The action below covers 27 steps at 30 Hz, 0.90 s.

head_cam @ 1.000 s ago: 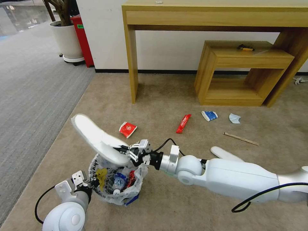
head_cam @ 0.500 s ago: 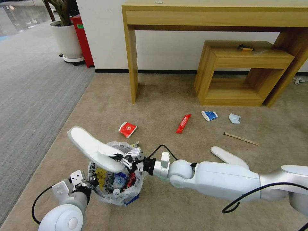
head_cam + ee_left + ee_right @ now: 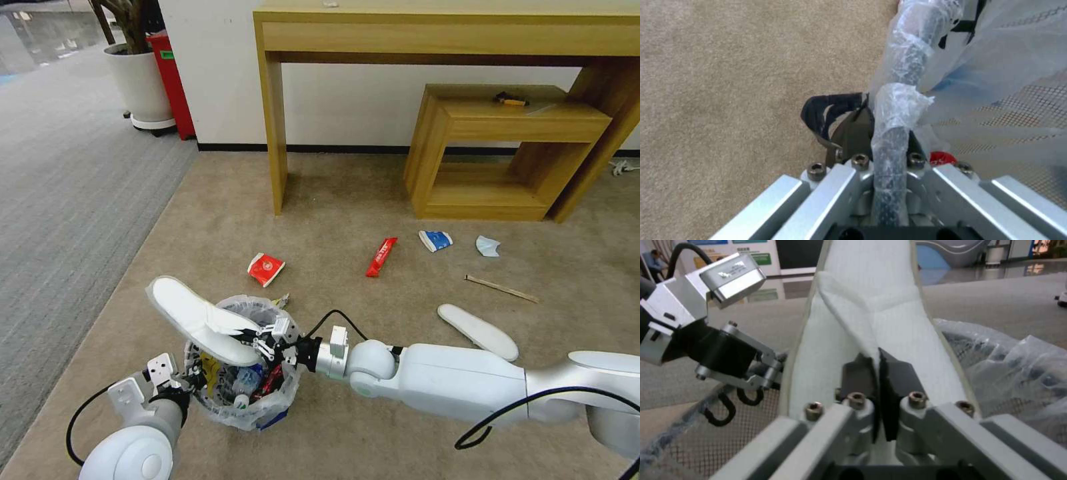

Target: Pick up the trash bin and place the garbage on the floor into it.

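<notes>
The trash bin (image 3: pixel 233 415), black mesh under a clear bag liner, stands on the beige floor (image 3: pixel 347 200) just in front of me. My left gripper (image 3: pixel 194 381) is shut on its bag-wrapped rim (image 3: pixel 891 133). My right gripper (image 3: pixel 261 341) is starting to open on the strap of a white slipper (image 3: pixel 190 312), which slants over the bin's opening with its far end sticking out past the rim. The right wrist view shows the slipper (image 3: pixel 871 290) pinched between the black fingers (image 3: pixel 896 376). On the carpet lie another slipper (image 3: pixel 477 330), two red wrappers (image 3: pixel 265 269) (image 3: pixel 381 257), a blue-white packet (image 3: pixel 435 240), a pale blue mask (image 3: pixel 487 246) and a wooden stick (image 3: pixel 501 289).
A wooden desk (image 3: pixel 273 133) and a low wooden shelf (image 3: pixel 507 153) stand against the far wall. A white plant pot (image 3: pixel 140 83) and a red box (image 3: pixel 172 80) sit at the back left, beside the grey ribbed carpet (image 3: pixel 60 173). The bin holds wrappers and a bottle.
My right arm has drawn back toward me and lowered the slipper, bringing it down onto the bin's opening. The left gripper keeps its hold on the rim.
</notes>
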{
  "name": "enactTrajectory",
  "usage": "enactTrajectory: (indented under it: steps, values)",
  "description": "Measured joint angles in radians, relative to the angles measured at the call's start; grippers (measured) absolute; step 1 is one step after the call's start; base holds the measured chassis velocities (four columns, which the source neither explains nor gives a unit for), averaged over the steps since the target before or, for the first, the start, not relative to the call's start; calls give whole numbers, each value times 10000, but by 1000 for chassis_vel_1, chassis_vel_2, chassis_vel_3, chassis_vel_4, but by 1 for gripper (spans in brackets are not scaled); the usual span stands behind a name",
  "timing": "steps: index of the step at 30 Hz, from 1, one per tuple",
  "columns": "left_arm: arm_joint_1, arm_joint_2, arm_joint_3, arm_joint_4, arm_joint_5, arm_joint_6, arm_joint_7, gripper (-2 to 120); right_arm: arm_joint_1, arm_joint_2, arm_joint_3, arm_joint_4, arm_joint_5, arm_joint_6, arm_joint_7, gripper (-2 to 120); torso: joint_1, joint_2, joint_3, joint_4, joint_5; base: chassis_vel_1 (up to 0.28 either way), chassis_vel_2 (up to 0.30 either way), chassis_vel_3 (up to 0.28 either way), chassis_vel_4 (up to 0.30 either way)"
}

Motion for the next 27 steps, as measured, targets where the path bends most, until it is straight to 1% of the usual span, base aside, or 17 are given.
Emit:
enactTrajectory:
  steps: [3,5,8,9,10,11,13,14,15,16,17,18,19,20,21,24,27]
  values:
    - [3,0,0,0,0,0,3,0,-97,-40,68,23,-48,-2,5,22,0,0,0,1,0,0,0,0,0]
    - [1,0,-5,0,-1,0,6,0,-122,-69,98,59,-61,-5,12,25,0,0,0,1,0,0,0,0,0]
    - [-23,11,-38,94,-8,-1,13,0,-163,-154,145,142,-106,-15,20,40,0,0,0,1,0,0,0,0,0]
    - [-23,11,-38,94,-8,-1,13,0,-163,-154,145,142,-106,-15,20,40,0,0,0,1,0,0,0,0,0]
    - [-31,11,-40,137,-10,-1,15,0,-174,-169,179,160,-117,-17,21,43,0,0,0,0,0,0,0,0,0]
    - [-46,10,-43,187,-11,-1,16,0,-194,-187,221,175,-122,-22,27,51,0,0,0,1,0,0,0,0,0]
    - [-70,3,-47,234,-8,-3,16,0,-204,-204,245,183,-130,-22,33,53,0,0,0,1,0,0,0,0,0]
    - [-95,-1,-50,275,-9,-4,15,0,-207,-233,256,203,-146,-24,38,61,0,0,0,1,0,0,0,0,0]
    - [-111,-2,-50,292,-9,-3,14,0,-210,-253,261,222,-159,-25,38,64,0,0,0,1,-1,0,0,0,0]
    - [-111,-2,-50,292,-9,-3,14,0,-210,-253,261,222,-159,-25,38,64,0,0,0,1,-1,0,0,0,0]
    - [-134,-2,-53,304,-25,-3,8,0,-221,-278,269,250,-167,-25,43,69,0,0,0,1,-1,0,0,0,0]
    - [-173,11,-92,320,-88,-3,-16,0,-244,-319,293,301,-184,-25,53,76,0,0,0,1,0,0,0,0,0]
    - [-211,39,-141,346,-160,-4,-43,0,-257,-354,320,346,-205,-25,64,79,0,0,0,0,0,0,0,0,0]
    - [-211,39,-141,346,-160,-4,-43,0,-257,-354,320,346,-205,-25,64,79,0,0,0,0,0,0,0,0,0]
    - [-267,77,-217,392,-273,-3,-97,0,-256,-393,336,407,-212,-29,84,86,0,0,0,1,0,0,0,0,0]
    - [-401,135,-383,465,-511,-5,-229,0,-254,-487,389,512,-213,-57,139,97,0,0,0,1,0,0,0,0,0]
    - [-411,158,-397,496,-548,-6,-241,0,-266,-505,454,512,-213,-59,167,100,0,1,0,0,0,0,0,0,0]
